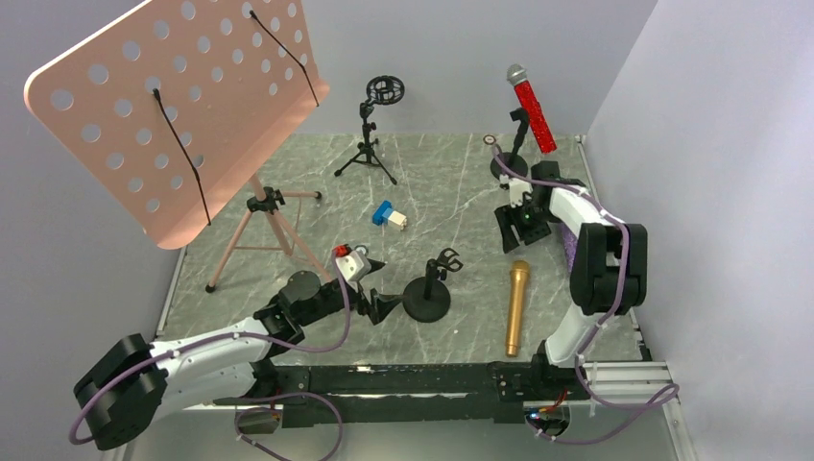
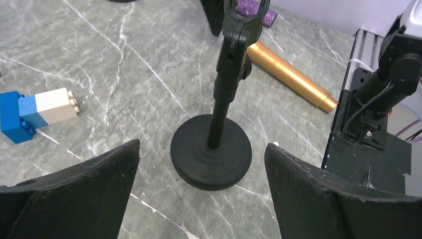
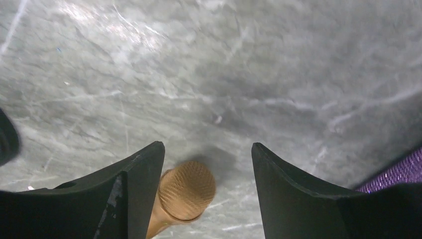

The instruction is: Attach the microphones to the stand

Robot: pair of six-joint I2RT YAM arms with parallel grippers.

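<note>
The red glitter microphone with the silver grille already sits tilted in the clip of a black round-based stand at the far right corner of the grey marbled bench. The plain gold microphone lies flat toward the near edge, right of middle, with its mesh head pointing away from the arms. The purple glitter microphone lies near it on the right-edge side, mostly hidden by the right arm.

The right claw hangs over the gold head with a finger on each side. One finger is close against the head and the other is clear of it, so the claw is spread and pinching nothing. I take that as lining up for a pickup.

The left claw is spread wide, well above the bench, facing the base of a second black stand with an empty clip. It is probably there to steady that stand when a microphone is pressed in.

A blue-and-white toy brick lies mid-bench. I can read no brand, label or writing on anything.
</note>
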